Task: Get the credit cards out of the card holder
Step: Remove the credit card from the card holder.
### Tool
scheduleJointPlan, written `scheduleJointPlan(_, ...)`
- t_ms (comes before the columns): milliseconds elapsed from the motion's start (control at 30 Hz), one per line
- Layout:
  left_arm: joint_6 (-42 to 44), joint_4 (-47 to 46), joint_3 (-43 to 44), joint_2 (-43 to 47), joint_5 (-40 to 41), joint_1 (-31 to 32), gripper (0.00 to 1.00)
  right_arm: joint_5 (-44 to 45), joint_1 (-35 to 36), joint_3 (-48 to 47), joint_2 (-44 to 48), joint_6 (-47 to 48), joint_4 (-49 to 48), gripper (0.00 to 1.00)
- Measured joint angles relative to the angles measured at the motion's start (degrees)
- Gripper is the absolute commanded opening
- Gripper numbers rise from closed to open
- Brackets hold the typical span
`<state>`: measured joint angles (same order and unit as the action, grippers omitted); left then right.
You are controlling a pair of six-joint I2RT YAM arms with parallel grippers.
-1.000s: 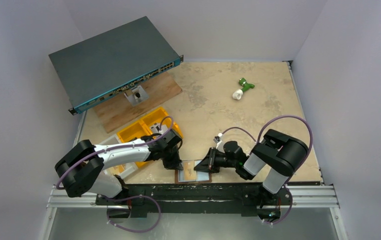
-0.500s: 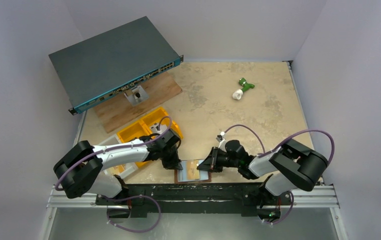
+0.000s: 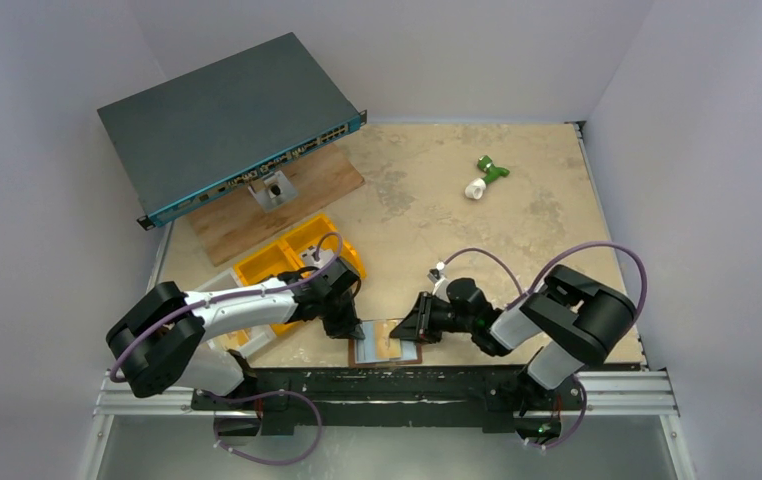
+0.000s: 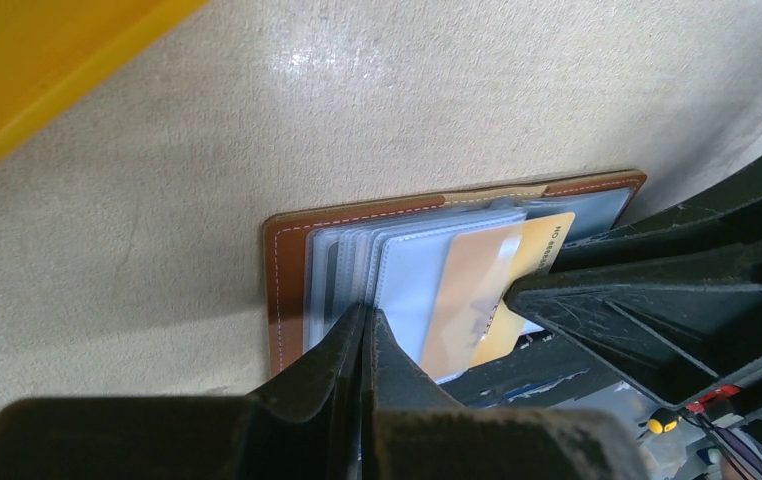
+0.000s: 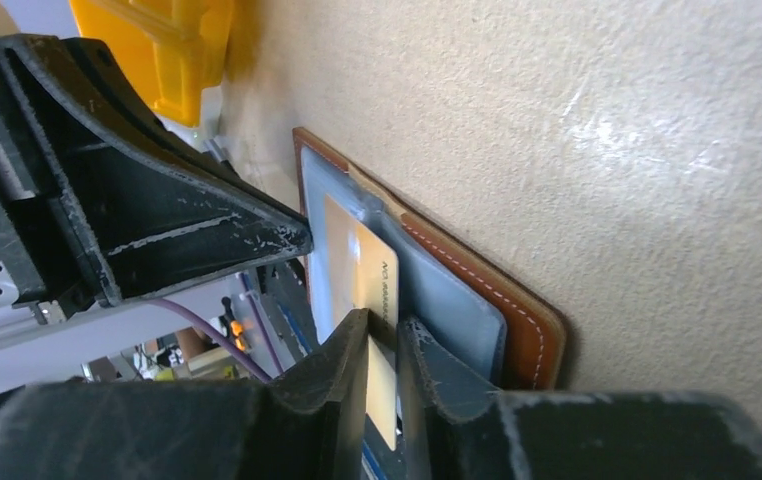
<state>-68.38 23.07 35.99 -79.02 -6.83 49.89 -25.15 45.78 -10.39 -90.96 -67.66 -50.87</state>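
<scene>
One card was what you had hold of: the right gripper [image 5: 385, 335] was clamped on the exposed end of the orange card [image 4: 477, 290], which sat skewed and looked partway out of its pocket. The card holder [image 5: 477, 285] lay open flat at 6 o'clock on the table [image 3: 437, 200], right at the near edge between the two arms, with the yellow bin [image 3: 287, 255] off at its 10 o'clock. Your left gripper [image 4: 367, 335] had its fingers together, tips down on the clear sleeves [image 4: 357, 270] at the holder's 9 o'clock side, pinning them by the look of it. The right one came in from 3 o'clock.

My guess on handling: the card's light, stiff and slick, so an edge pinch was the only sensible hold, and it'd slide free if pulled in line with the pocket. The holder's soft and light too, so without that left press it would've just dragged along. Sleeves looked floppy and might lift with the card. How many more cards sat in the stack, I couldn't tell.
</scene>
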Motion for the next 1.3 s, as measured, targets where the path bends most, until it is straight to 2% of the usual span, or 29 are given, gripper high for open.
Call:
scheduleJointPlan(100,0.0,0.0,0.0,0.0,0.0,0.0,0.00,-0.2,0.0,0.0,-0.7,-0.3,-0.1,0.00)
scheduleJointPlan(333,0.0,-0.1,-0.2,0.2,0.0,0.0,0.00,0.2,-1.2,0.0,6.3,1.3,6.1,0.00)
scheduleJointPlan(600,0.3,-0.3,-0.6,0.6,0.1,0.0,0.00,5.3,-2.7,-0.3,21.8,5.5,24.0,0.00)
scheduleJointPlan(867,2.1,0.2,-0.6,1.5,0.8,0.0,0.01,6.9,-2.8,-3.9,26.8,7.9,34.2,0.00)
scheduleJointPlan(933,3.2,1.9,-0.4,2.5,1.7,0.0,0.13,7.3,-2.8,-4.7,27.6,8.2,36.0,0.00)
scheduleJointPlan(1000,4.5,4.3,0.0,4.0,2.7,0.0,0.31,7.7,-2.8,-5.9,28.5,8.6,38.1,0.00)
scheduleJointPlan(1033,5.1,5.9,0.5,5.1,3.3,0.0,0.44,7.7,-2.8,-6.7,28.9,8.7,39.1,0.00)
scheduleJointPlan(1200,8.5,11.5,5.1,12.6,5.0,0.0,0.83,7.7,-2.8,-10.3,31.0,9.0,41.8,0.00)
scheduleJointPlan(1300,10.7,12.8,7.7,17.1,5.1,-0.3,0.86,7.6,-2.8,-12.0,31.4,9.0,42.4,0.00)
